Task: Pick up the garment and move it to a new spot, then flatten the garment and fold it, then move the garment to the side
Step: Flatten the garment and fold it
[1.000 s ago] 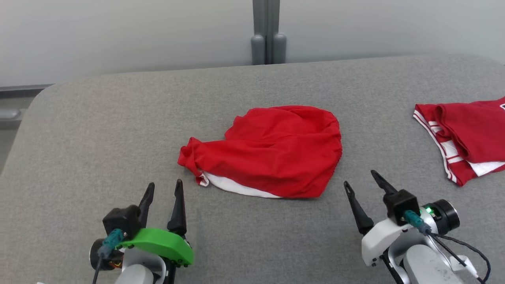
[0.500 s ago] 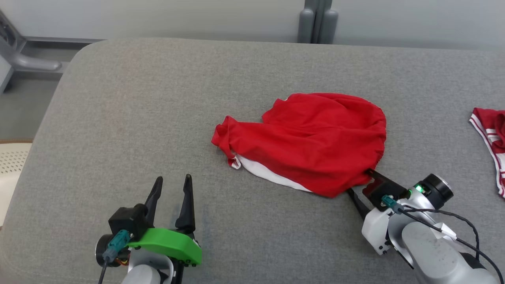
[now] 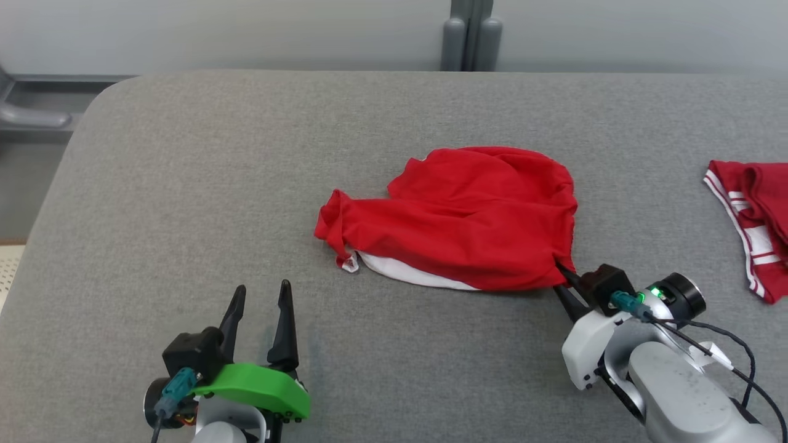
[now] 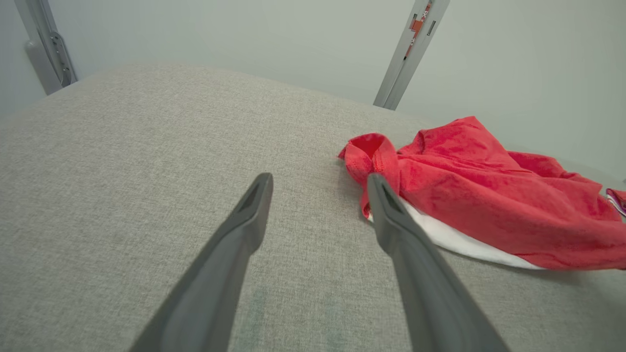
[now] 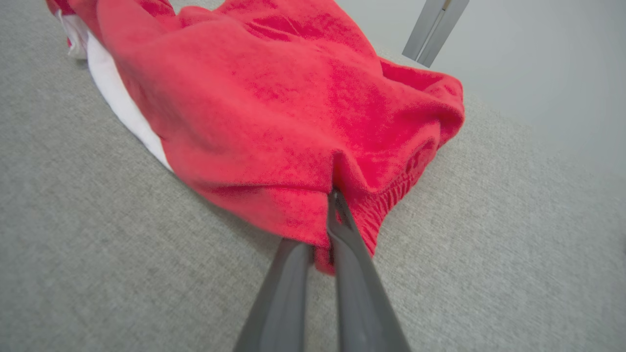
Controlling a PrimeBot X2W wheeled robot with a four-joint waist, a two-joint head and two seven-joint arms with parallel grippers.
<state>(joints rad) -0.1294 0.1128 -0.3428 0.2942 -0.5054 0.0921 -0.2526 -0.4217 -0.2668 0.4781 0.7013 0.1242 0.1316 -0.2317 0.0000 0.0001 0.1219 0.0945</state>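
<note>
A red garment [image 3: 462,221] with a white lining lies crumpled in the middle of the grey padded table [image 3: 184,184]. My right gripper [image 3: 561,274] is shut on the garment's near right edge, by its gathered hem. In the right wrist view the two fingers [image 5: 342,234] pinch the red garment [image 5: 274,117] and the fabric puckers at the tips. My left gripper [image 3: 258,295] stands open at the lower left, a short way from the garment's left end. In the left wrist view the garment [image 4: 479,195] lies beyond the right finger of the open left gripper [image 4: 318,183].
A second red garment with white stripes [image 3: 751,215] lies at the table's right edge. A grey post [image 3: 471,34] stands behind the table against the pale wall. The table's left side is bare grey fabric.
The head camera has shifted. My right gripper moved forward to the garment's near right edge and shut on it, pulling the fabric slightly. The left gripper has stayed open.
</note>
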